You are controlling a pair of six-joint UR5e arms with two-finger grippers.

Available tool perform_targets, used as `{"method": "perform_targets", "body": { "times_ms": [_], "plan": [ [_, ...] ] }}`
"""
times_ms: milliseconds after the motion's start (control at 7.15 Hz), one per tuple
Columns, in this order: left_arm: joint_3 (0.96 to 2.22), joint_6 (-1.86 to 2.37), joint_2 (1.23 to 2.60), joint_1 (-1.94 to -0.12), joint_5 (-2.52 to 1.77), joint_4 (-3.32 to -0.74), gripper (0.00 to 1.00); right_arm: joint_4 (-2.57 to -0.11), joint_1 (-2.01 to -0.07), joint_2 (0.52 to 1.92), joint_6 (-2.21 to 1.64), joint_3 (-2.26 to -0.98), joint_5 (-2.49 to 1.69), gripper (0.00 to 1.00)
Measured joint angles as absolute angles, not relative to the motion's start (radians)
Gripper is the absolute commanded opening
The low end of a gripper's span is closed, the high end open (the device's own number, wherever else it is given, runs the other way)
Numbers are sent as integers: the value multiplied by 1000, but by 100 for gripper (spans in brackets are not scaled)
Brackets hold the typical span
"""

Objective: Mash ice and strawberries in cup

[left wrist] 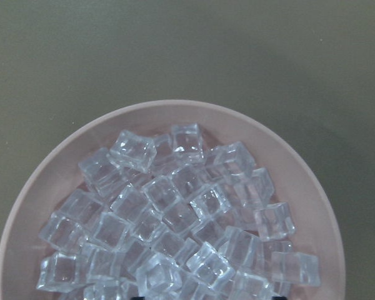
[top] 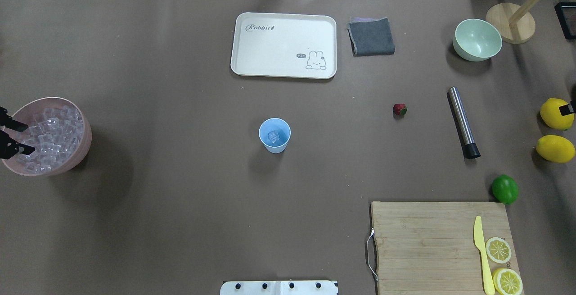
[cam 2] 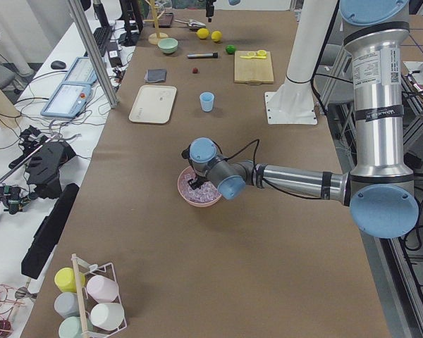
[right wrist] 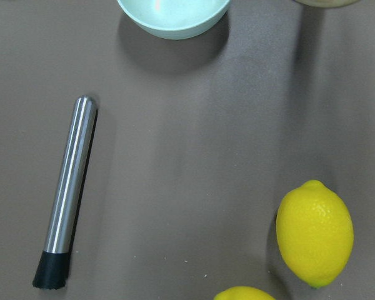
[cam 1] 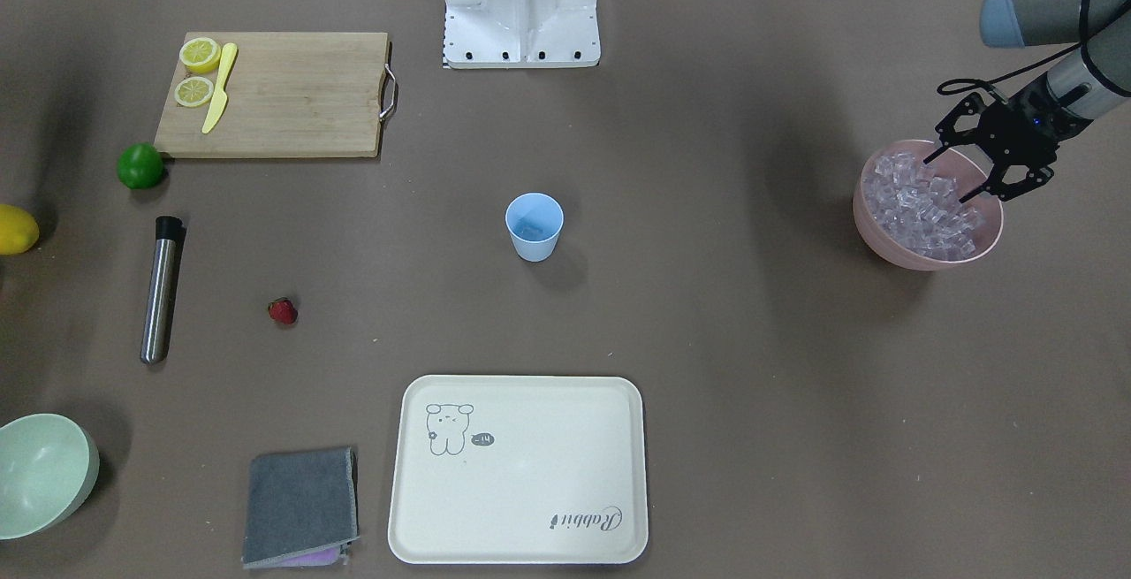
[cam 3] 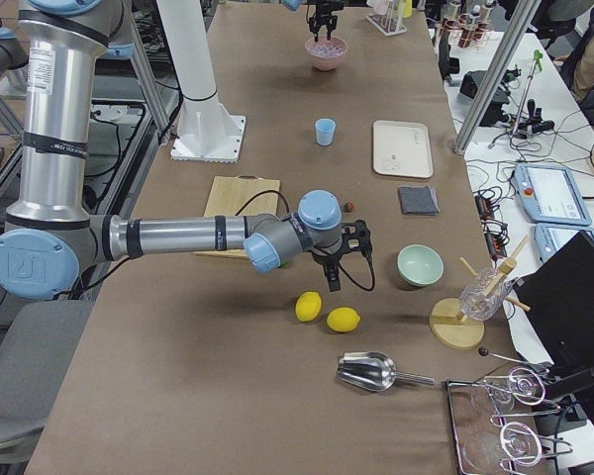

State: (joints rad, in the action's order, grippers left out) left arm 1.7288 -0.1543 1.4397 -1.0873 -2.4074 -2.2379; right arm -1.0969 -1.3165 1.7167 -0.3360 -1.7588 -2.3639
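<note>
The light blue cup [cam 1: 534, 225] [top: 274, 135] stands upright mid-table with one ice cube [top: 273, 137] inside. More ice [cam 1: 923, 208] [left wrist: 175, 212] fills the pink bowl [cam 1: 884, 243] [top: 81, 151] at the table's end. My left gripper [cam 1: 950, 177] [top: 15, 138] hangs open just above that ice, with nothing between its fingers. The strawberry [cam 1: 283, 311] [top: 399, 109] lies alone on the table, next to a steel muddler [cam 1: 161, 289] [right wrist: 65, 200]. My right gripper [cam 3: 342, 259] hovers over the lemons; only a black sliver shows in the overhead view, but it is open and empty.
A cream tray [top: 283, 67], grey cloth [top: 371, 37] and pale green bowl [top: 477, 39] sit along the far side. A cutting board [top: 423, 245] holds lemon halves and a yellow knife [top: 481, 254]. A lime [top: 505, 189] and two lemons [top: 555, 148] lie nearby.
</note>
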Motion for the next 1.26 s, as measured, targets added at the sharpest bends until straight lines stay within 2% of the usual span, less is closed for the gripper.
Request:
{"method": "perform_targets", "body": {
  "times_ms": [1258],
  "plan": [
    [1716,-153,1451,-1080,-2374,-2243,78,-1097,-1316,1721,-334,-1760,-2370,100]
  ]
}}
